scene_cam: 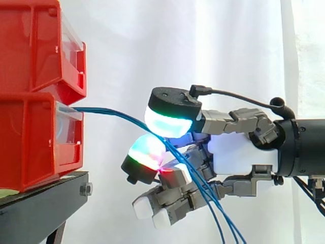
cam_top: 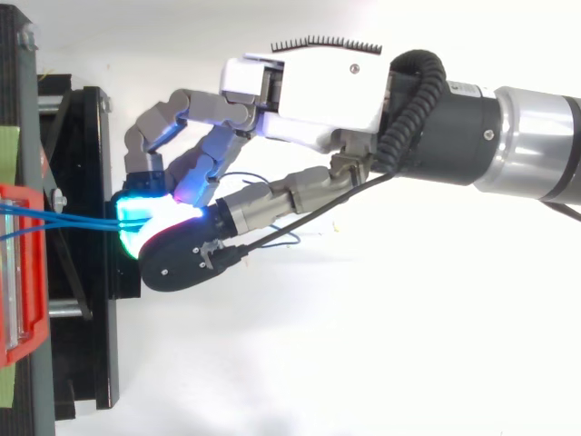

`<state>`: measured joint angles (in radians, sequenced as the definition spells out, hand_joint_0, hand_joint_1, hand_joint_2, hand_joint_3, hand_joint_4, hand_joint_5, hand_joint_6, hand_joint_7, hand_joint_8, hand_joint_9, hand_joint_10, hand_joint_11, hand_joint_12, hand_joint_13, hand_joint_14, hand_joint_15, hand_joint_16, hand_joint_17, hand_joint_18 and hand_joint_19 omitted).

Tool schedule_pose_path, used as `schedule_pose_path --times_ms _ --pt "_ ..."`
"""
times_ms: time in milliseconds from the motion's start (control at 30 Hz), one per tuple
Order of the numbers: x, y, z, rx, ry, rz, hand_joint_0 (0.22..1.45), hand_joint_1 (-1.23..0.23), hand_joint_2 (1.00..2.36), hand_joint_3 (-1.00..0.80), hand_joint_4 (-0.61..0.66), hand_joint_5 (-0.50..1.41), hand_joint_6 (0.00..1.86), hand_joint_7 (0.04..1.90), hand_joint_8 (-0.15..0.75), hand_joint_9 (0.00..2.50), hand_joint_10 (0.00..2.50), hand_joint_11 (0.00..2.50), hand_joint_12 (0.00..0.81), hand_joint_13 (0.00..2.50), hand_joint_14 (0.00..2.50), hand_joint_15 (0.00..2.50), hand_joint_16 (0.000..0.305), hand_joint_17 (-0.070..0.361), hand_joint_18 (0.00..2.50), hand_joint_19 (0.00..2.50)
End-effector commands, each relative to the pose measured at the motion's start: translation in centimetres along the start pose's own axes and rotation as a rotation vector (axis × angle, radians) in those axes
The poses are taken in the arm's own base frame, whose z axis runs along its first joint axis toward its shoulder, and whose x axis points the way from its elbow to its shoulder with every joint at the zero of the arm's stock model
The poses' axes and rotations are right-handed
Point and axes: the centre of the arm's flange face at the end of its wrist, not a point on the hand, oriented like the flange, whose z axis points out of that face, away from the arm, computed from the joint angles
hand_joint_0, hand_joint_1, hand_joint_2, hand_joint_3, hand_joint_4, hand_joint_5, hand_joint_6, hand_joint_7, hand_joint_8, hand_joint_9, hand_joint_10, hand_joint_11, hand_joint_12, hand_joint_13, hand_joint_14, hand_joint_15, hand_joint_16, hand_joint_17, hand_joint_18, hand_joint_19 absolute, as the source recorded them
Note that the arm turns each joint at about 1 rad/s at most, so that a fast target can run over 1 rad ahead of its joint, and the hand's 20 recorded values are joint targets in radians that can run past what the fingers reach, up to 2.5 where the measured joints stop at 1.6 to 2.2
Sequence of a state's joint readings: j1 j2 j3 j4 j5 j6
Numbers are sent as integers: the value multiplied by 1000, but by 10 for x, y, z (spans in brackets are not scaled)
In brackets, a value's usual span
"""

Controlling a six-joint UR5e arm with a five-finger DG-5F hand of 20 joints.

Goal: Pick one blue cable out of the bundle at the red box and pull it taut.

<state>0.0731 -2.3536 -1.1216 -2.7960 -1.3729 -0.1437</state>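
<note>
Thin blue cables [scene_cam: 117, 115] come out of the front of the lower red box [scene_cam: 30, 142], arch to the right and drop away below the hand [scene_cam: 238, 147]. In the top view the same cables [cam_top: 64, 221] run from the red box [cam_top: 18, 272] straight into the hand's glowing pads. Two thick fingertips [scene_cam: 170, 122], cyan and green with a red glow where they touch, close from above and below on the cable bundle. The other fingers curl underneath, and the cables pass over them. The strands between box and hand are curved.
A second red box [scene_cam: 35, 46] is stacked on the lower one. Both rest on a black stand [scene_cam: 40, 203], whose frame [cam_top: 91, 272] lies just left of the hand. A white curtain hangs behind. The arm [cam_top: 508, 136] comes in from the right.
</note>
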Motion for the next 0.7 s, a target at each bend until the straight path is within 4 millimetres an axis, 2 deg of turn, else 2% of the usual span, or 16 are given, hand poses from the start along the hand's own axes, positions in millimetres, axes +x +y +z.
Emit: schedule_pose_path --times_ms 0,133,300,367,433,467,533,567,667 --pt "0 2 -1 7 2 -5 610 -745 1013 -209 213 -139 905 1052 400 1135 14 1125 387 783 15 385 53 118 723 380" --pt "-1 3 -2 7 0 -5 647 -831 1016 -197 143 -142 906 1111 380 1113 13 1145 369 770 14 383 48 108 703 386" --pt "-2 6 -2 4 0 -4 736 -915 1014 -281 91 -147 908 1271 374 1108 15 1162 362 776 15 385 47 106 707 365" --pt "-1 7 -2 6 1 -6 789 -915 1005 -418 32 -155 924 1198 366 1097 16 1150 361 778 15 382 47 106 705 362" --pt "-2 7 -3 9 0 -7 793 -913 1000 -500 45 -159 922 1139 361 1092 15 1154 360 778 15 388 47 106 713 354" --pt "-3 9 -4 10 0 -7 754 -915 1000 -500 100 -160 920 1081 361 1082 18 1160 360 779 15 385 47 106 719 341" --pt "-3 9 -4 16 0 -8 692 -912 1000 -500 191 -152 911 1086 359 1079 15 1146 359 773 15 391 47 106 714 359" --pt "-3 10 -5 22 2 -10 607 -897 1000 -500 200 -151 910 1088 362 1084 14 1140 362 767 17 399 47 106 709 385" --pt "-4 11 -6 24 1 -10 514 -788 1000 -500 199 -145 907 1071 378 1092 15 1126 379 772 14 395 51 114 722 395"
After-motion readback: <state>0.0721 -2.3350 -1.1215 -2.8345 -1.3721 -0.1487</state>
